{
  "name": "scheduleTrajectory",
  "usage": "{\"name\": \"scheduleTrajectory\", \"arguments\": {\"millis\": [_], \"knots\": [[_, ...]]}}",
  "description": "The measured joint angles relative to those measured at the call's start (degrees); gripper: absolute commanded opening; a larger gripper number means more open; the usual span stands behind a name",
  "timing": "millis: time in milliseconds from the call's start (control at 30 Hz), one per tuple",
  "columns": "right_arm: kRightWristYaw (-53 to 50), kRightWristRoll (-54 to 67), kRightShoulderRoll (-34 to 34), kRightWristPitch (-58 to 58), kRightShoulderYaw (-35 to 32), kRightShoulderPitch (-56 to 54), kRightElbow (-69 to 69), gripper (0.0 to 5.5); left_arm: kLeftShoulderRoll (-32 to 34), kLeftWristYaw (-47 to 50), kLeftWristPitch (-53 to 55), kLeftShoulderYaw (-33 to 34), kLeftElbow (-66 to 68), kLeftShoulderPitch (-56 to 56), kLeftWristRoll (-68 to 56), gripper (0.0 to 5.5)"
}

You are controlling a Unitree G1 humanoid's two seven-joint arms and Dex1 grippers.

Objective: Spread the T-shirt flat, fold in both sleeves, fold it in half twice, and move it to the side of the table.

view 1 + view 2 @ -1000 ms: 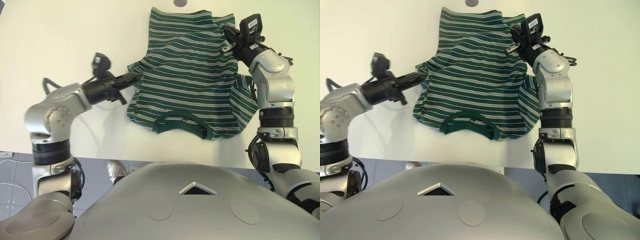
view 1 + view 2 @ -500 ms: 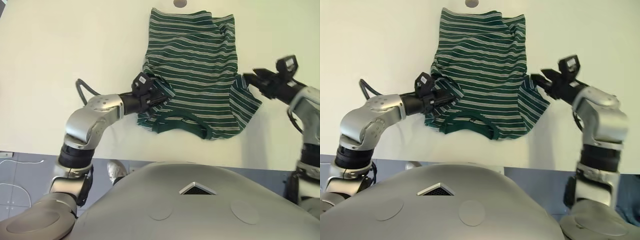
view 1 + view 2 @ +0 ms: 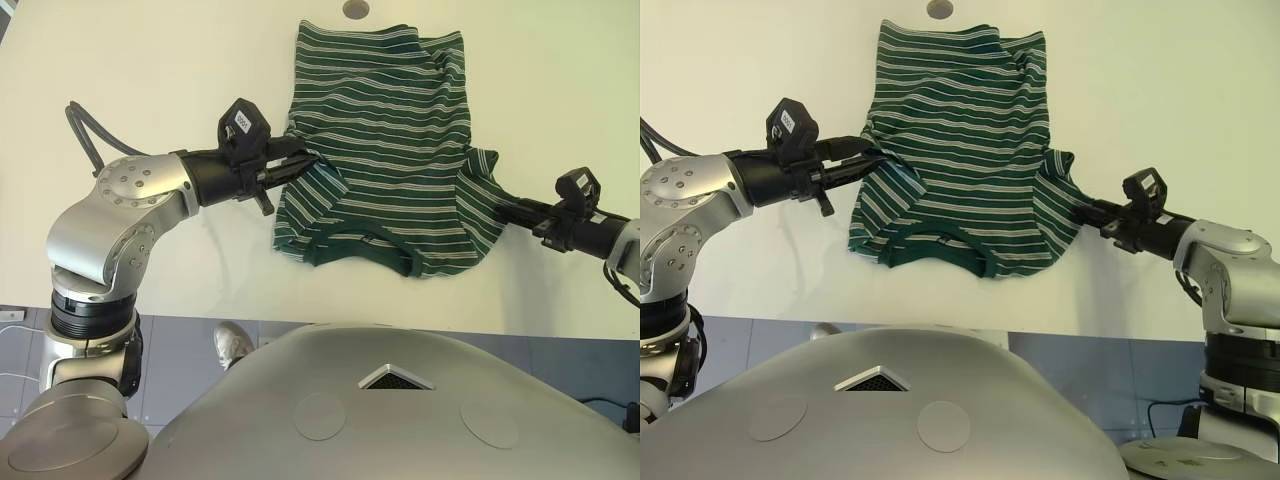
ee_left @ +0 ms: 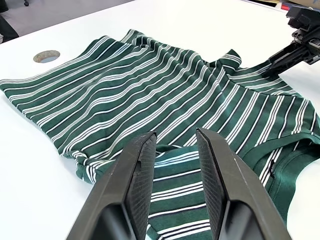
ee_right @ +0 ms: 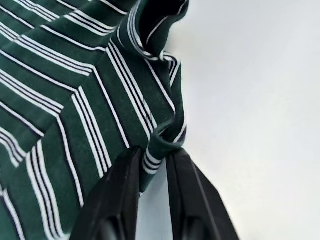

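Closest to the robot, the collar (image 3: 362, 240) of the green striped T-shirt (image 3: 385, 130) lies at the near edge of the white table (image 3: 130, 70). The right arm is stretched low and nearly level over the tabletop, pointing inward. The right gripper (image 5: 154, 152) has its fingers pressed together on the hem of the right sleeve (image 3: 487, 185), and the cloth bunches into a ridge just ahead of the fingertips. The left arm is bent at the elbow, with its forearm reaching in level from the other side. The left gripper (image 4: 176, 136) has its fingers (image 4: 142, 185) spread apart, and the folded-in left sleeve (image 4: 175, 175) lies in the gap between them. Beyond those fingertips the body of the shirt runs away to its far hem, which ends near a round hole (image 3: 355, 8) in the table.
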Motion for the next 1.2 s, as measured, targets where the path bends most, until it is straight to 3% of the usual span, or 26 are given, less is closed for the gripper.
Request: {"name": "scheduleTrajectory", "arguments": {"millis": [167, 333, 400, 500, 600, 733, 800, 867, 1000, 1200], "knots": [[0.68, 2.59, 0.52, 1.56, -0.92, -1.17, 0.83, 0.01, -0.19, 0.37, -0.59, -0.27, 0.32, 0.38, 0.51, 1.45], [3.53, 4.03, -3.38, 1.46, 1.86, -3.36, -10.21, 0.01, -0.21, 0.20, -1.43, -0.55, 1.60, 0.79, 1.53, 1.45], [2.63, 3.33, -3.50, 1.40, 5.83, -5.58, -13.94, 0.01, -0.27, 0.07, -1.54, -1.01, 2.54, 0.48, 1.65, 1.45], [0.75, -2.98, 0.70, -0.65, 21.43, -10.54, -14.66, 0.01, -0.46, -0.16, -1.64, -1.62, 4.32, -1.78, 2.04, 1.45], [-1.21, -6.81, 4.58, -2.61, 29.70, -13.24, -13.76, 0.70, -0.45, -0.79, -1.88, -1.93, 6.02, -3.99, 2.13, 1.45], [-1.17, -7.18, 4.49, -4.67, 30.35, -13.08, -13.49, 1.51, -0.12, -0.99, -3.54, -1.92, 7.12, -3.83, 3.35, 1.45], [-1.00, -6.99, 2.71, -5.64, 27.12, -11.79, -14.51, 1.59, 2.71, -2.47, -7.11, -2.04, 7.10, -1.92, 5.74, 1.83], [1.70, -6.53, -2.02, -9.05, 20.00, -10.04, -17.23, 1.59, 9.05, -6.10, -16.63, -2.44, 7.89, 1.85, 12.37, 2.24], [9.24, -5.70, -7.92, -19.79, 11.69, -7.83, -16.84, 1.59, 20.43, -10.89, -47.28, -5.34, 18.35, 6.90, 29.49, 3.05], [11.45, -21.51, -10.84, -56.86, 15.42, 1.07, -0.97, 1.59, 22.02, -10.49, -77.15, -11.19, 31.40, 7.56, 41.36, 3.22]]}}
